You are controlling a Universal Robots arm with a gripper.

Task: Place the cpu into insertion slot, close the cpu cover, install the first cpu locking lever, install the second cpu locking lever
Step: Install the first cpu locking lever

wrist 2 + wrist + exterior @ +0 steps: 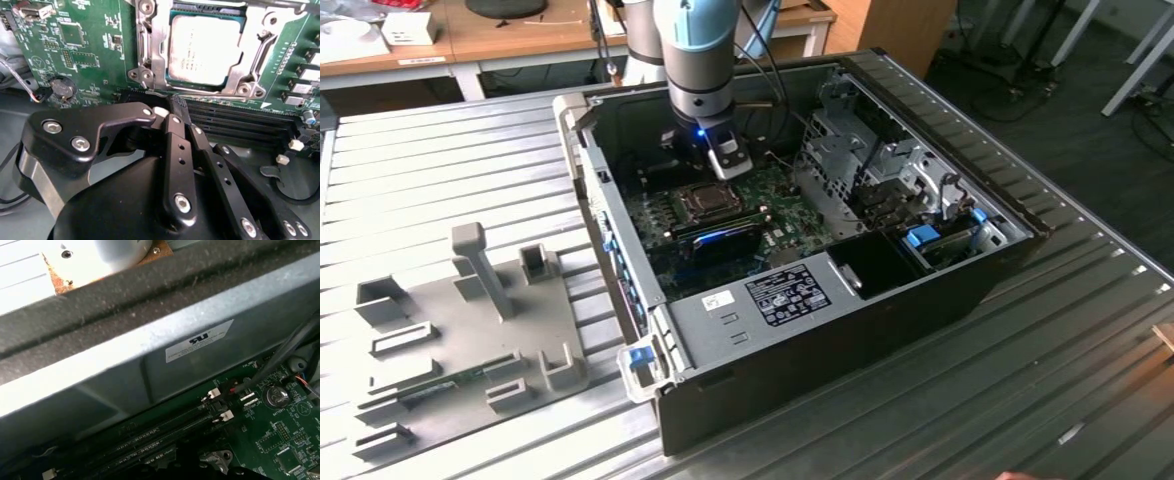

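Ribbed metal table (1067, 330), sound, carries an open computer case (854, 370) lying on its side. In the exterior view a grey fixture tray (467, 340) sits at 8 o'clock from the case, and wooden desks (520, 35) stand at 11 o'clock. The arm (694, 50) descends inside the case walls, with a metal drive cage (854, 150) at 3 o'clock of it. The gripper (728, 168) hangs just at 1 o'clock of the insertion slot (708, 200). The second wrist view shows the black fingers (172, 130) clenched together with nothing between them, over the black memory slots (240, 117). Just beyond them the cpu (205, 50) is seated in the socket, the cpu cover (152, 45) lying flat around it on the green motherboard (90, 45). The first wrist view shows the grey case wall (125, 375) with a white label (199, 341), close beside the memory slots, and a coin battery (274, 396).
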